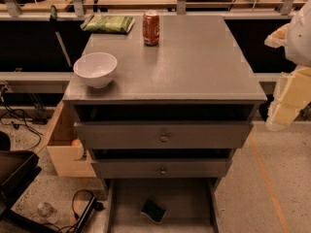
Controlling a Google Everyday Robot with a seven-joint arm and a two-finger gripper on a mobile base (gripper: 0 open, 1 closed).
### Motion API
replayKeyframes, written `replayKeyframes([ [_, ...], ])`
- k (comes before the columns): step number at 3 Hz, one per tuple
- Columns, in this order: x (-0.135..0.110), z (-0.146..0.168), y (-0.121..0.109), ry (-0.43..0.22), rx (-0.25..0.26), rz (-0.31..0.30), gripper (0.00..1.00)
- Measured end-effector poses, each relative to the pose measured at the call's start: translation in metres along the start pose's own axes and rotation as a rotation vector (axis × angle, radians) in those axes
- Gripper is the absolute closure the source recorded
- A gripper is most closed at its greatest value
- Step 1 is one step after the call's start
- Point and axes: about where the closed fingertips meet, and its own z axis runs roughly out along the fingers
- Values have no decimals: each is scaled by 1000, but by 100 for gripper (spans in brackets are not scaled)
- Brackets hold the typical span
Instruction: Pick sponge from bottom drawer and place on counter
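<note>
The sponge point(153, 210), a small dark green pad with a pale layer, lies on the floor of the bottom drawer point(187, 200), left of its middle and toward the front. The drawer is pulled out at the foot of the grey cabinet. The counter point(194, 64) is the cabinet's flat grey top. My gripper point(289, 98), pale yellow under a white arm, hangs at the right edge of the view. It is beside the counter's right front corner, off the cabinet and far above the sponge. It holds nothing that I can see.
On the counter stand a white bowl point(95, 69) at front left, a red can point(151, 27) at the back, and a light green packet point(108, 24) at back left. Two shut drawer fronts point(163, 137) sit above the open drawer. A pale wooden box point(65, 147) and cables point(82, 205) lie left.
</note>
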Motion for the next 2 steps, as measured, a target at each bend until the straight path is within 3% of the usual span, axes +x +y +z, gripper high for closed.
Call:
replayKeyframes([
  [1,0,0,0,0,0,0,0],
  [2,-11,11,-3,-47,31,2,0],
])
